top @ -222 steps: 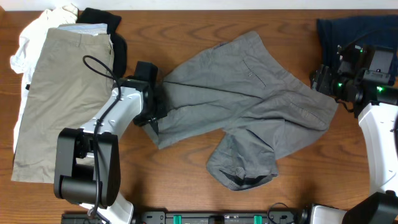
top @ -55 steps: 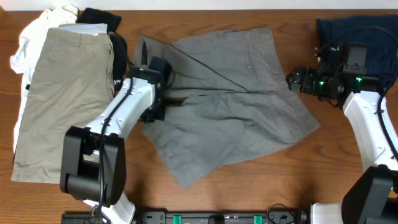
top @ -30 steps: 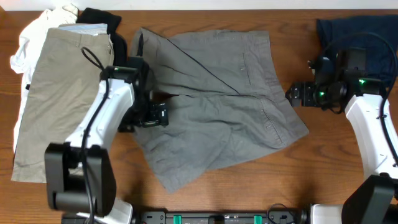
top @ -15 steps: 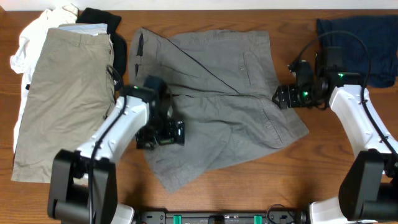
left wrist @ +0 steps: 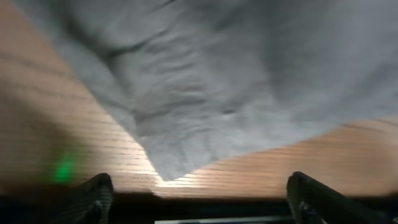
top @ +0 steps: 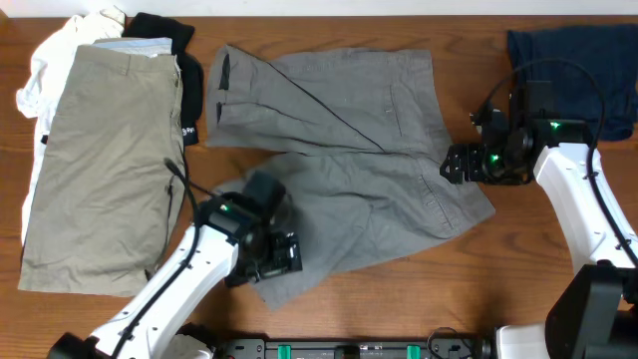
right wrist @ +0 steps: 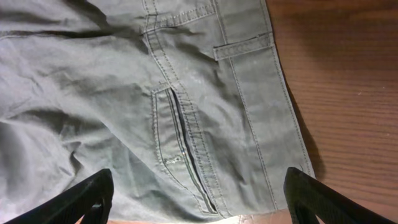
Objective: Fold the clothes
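The mid-grey shorts [top: 349, 170] of the clothes lie spread flat in the middle of the table, one leg corner pointing at the front edge. My left gripper [top: 281, 259] hovers open over that front-left corner. In the left wrist view the grey cloth [left wrist: 205, 87] ends in a point, and both fingers [left wrist: 93, 198] stand wide apart with bare wood between them. My right gripper [top: 457, 165] is open at the shorts' right edge. In the right wrist view the slit back pocket [right wrist: 185, 152] lies between its wide fingers [right wrist: 314, 199], untouched.
Khaki-beige shorts [top: 100, 160] lie flat at the left on a white piece [top: 45, 65], with a black piece [top: 169, 35] behind them. A navy piece [top: 568, 50] sits at the back right, just beyond my right arm. The table's front edge is close below the left gripper.
My left arm has slid along the shorts' left side toward the front of the table, down to the leg corner. The right gripper shifted slightly at the right edge. The shorts stayed put.
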Controlling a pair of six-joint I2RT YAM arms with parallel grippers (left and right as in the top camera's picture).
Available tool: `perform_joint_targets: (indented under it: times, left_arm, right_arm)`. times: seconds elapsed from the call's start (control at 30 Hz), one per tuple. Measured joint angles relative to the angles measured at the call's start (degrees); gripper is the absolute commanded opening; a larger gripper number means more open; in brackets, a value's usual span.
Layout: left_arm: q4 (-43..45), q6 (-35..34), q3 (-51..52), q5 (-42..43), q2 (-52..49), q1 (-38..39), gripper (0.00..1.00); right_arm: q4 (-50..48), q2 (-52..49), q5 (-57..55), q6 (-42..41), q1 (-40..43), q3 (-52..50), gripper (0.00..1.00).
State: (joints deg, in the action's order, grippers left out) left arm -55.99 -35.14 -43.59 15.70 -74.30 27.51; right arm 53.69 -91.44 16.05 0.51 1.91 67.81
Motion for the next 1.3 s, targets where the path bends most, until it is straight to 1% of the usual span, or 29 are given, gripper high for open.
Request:
perform_joint_targets:
  times: [0.07, 0.1, 0.17, 0.23, 0.3, 0.37, 0.4, 0.57, 0.7, 0.73, 0.77, 0.8, 0.83, 0.87, 1.13, 1.3]
  left_arm:
    - [0.6, -1.3, 2.0, -0.3, -0.1, 0.0, 0.85]
    - [1.1, -1.9, 2.8, -0.6, -0.2, 0.0, 0.83]
    - [2.6, -3.3, 4.3, -0.7, -0.4, 0.0, 0.74]
    - [4.8, -4.5, 5.6, -0.9, -0.5, 0.0, 0.70]
    - [6.6, -5.4, 6.8, -0.9, -0.6, 0.0, 0.62]
    - [8.0, -5.9, 8.0, -0.9, -0.6, 0.0, 0.52]
    - [8.4, -6.1, 8.4, -0.9, -0.6, 0.0, 0.49]
    - [9.9, -6.2, 9.2, -0.8, -0.6, 0.0, 0.49]
    - [12.5, -3.4, 9.4, 1.1, -2.0, 0.0, 0.49]
    - [12.9, -2.6, 9.4, 1.7, -3.1, 0.0, 0.43]
    - [13.2, -2.2, 9.4, 2.2, -4.3, 0.0, 0.35]
    - [13.3, -2.0, 9.4, 2.5, -5.5, 0.0, 0.25]
    - [13.5, -1.4, 9.4, 2.8, -6.8, 0.0, 0.12]
    - [13.3, -0.8, 9.2, 3.3, -8.3, 0.0, 0.06]
    - [11.5, 1.6, 7.6, 4.4, -10.6, -0.5, 0.06]
    - [7.0, 5.4, 3.4, 4.4, -11.1, -3.7, 0.06]
  right_arm:
    - [-0.1, 0.0, 0.0, -0.1, 0.0, 0.0, 0.86]
    - [-0.1, 0.0, 0.0, -0.1, 0.0, 0.0, 0.86]
    - [-0.2, 0.0, 0.0, -0.1, 0.0, 0.0, 0.86]
    - [-0.2, 0.0, 0.0, -0.1, 0.0, 0.0, 0.87]
    - [-0.2, 0.0, 0.0, -0.1, 0.0, 0.0, 0.87]
    - [-0.2, 0.0, 0.0, -0.1, 0.0, 0.0, 0.87]
    - [-0.3, 0.0, 0.0, -0.1, 0.0, 0.0, 0.87]
    - [-0.6, 0.0, 0.0, -0.1, 0.0, 0.0, 0.88]
    - [-0.6, 0.0, 0.0, -0.1, 0.0, 0.0, 0.89]
    - [-0.6, 0.0, 0.0, -0.1, 0.0, 0.0, 0.89]
    - [-0.6, 0.0, 0.0, -0.1, 0.0, 0.0, 0.89]
    - [-0.6, 0.0, 0.0, -0.1, 0.0, 0.0, 0.89]
    - [-0.5, 0.0, 0.0, -0.1, 0.0, 0.0, 0.89]
    - [-0.5, 0.0, 0.0, -0.1, 0.0, 0.0, 0.89]
    - [0.3, 0.0, -0.1, -0.1, 0.0, 0.0, 0.88]
    - [2.1, 0.0, -0.4, -0.7, 0.0, 0.0, 0.85]
